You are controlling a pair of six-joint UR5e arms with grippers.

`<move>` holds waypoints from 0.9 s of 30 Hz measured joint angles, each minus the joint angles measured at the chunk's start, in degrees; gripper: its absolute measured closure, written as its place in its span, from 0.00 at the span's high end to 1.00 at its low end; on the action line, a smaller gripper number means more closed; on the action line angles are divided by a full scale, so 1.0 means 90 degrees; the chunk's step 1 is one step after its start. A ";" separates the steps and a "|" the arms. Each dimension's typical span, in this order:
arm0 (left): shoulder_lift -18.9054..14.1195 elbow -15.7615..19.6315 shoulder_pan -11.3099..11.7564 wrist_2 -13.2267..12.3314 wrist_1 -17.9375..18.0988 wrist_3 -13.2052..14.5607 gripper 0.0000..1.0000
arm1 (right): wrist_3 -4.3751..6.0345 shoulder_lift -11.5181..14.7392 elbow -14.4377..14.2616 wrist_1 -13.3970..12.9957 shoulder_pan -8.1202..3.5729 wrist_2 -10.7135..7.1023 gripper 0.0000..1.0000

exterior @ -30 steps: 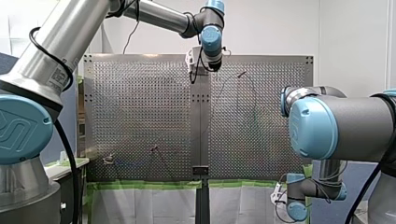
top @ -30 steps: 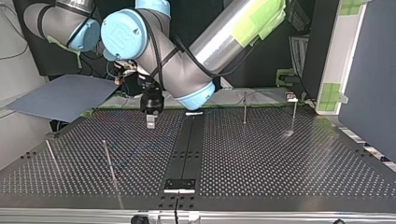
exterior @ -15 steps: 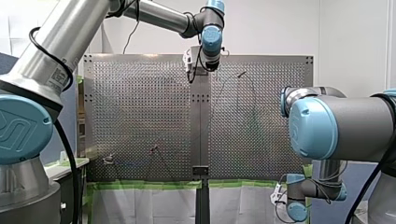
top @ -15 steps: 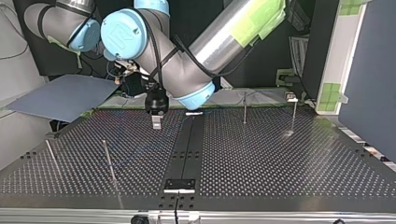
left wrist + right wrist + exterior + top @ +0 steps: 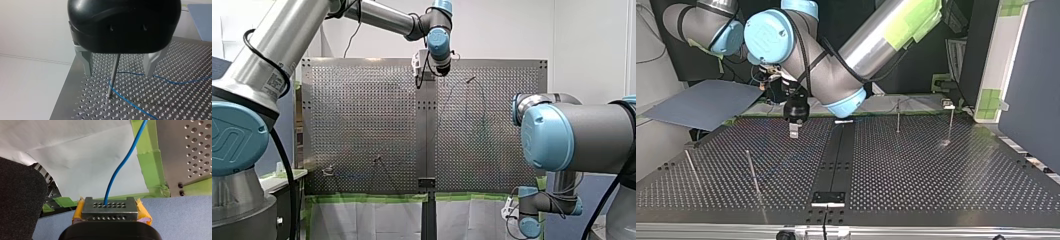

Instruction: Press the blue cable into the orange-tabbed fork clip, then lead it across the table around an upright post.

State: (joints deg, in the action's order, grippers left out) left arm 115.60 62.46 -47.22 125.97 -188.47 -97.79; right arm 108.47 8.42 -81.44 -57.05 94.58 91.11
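Two metal left claw (image 5: 118, 73) fingers (image 5: 86, 62) gape; blue cable (image 5: 160, 79) rounds post (image 5: 113, 77).

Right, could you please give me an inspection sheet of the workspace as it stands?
Surface: perforated table with a black strip down its middle.
Job's things: one post stands between the left gripper's fingers. More posts stand elsewhere on the table. The clip cannot be made out.
Clutter: nothing seen.
Grippers: left gripper is open, straddling the post. Right gripper is shut on the cable, off the table's edge.
Cables: the blue cable bends at the post's base. Its other stretch rises from the right gripper.
Surroundings: green tape, white sheet, blue board.
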 joint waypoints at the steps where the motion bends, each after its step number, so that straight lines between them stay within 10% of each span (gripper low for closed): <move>1: 0.0000 0.0000 0.0002 -0.0005 0.0000 -0.0004 1.00 | 0.0000 -0.0001 0.0000 0.0000 0.0001 0.0001 0.00; 27: 0.0000 0.0000 0.0040 -0.0017 0.0002 -0.0062 1.00 | 0.0000 -0.0028 0.0000 -0.0020 0.0013 -0.0004 0.00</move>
State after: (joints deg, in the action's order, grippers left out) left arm 115.61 62.46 -46.87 125.81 -188.45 -98.35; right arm 108.47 8.17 -81.44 -57.23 94.70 91.07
